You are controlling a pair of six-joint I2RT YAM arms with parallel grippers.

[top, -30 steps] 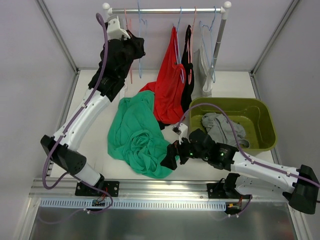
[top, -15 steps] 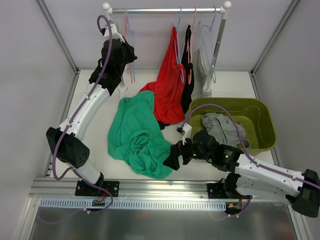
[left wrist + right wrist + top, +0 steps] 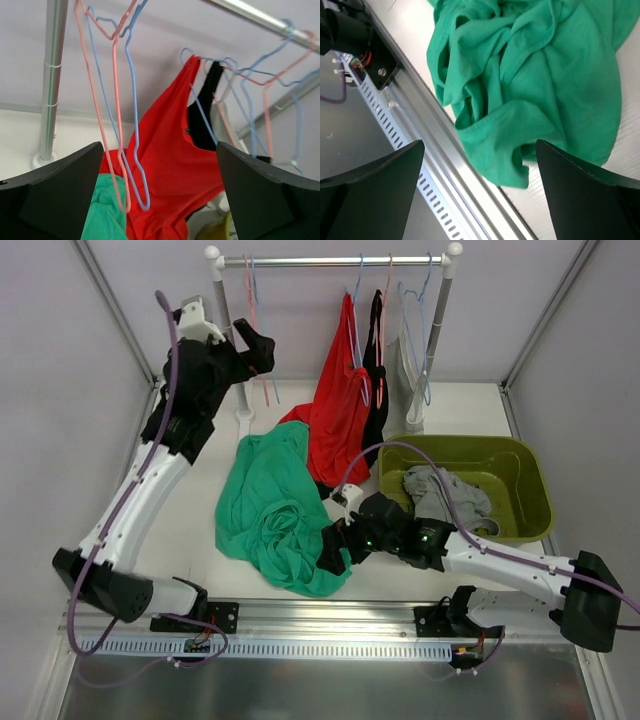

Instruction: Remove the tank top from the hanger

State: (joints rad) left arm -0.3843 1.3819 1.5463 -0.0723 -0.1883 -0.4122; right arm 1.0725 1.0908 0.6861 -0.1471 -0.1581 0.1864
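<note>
Top external view: high at the near edge, looking down over the white surface [image 3: 205, 540]. Left wrist view: close, angled slightly downward at the red fabric tank top [image 3: 170, 165]. Right wrist view: close, downward onto the crumpled green garment [image 3: 535, 75]. Overhead shares both.

the left arm [image 3: 150, 490], white shells with black joints, climbs from its base at the near left and leans away, a purple cable [image 3: 168, 350] looping along it. its black wrist sits high and turns rightward, so the left pincer [image 3: 258, 348] [image 3: 159, 147], black with two broad fingers, points to the right, held high. in the left wrist view its fingers [image 3: 55, 195] stand spread wide. the right arm [image 3: 500, 565], of the same build, stretches low from its base at the near right toward the left, nearly level. the right pincer [image 3: 330, 550] [image 3: 480, 145], also black, points left and slightly down, its fingers [image 3: 585, 190] likewise parted wide.
</note>
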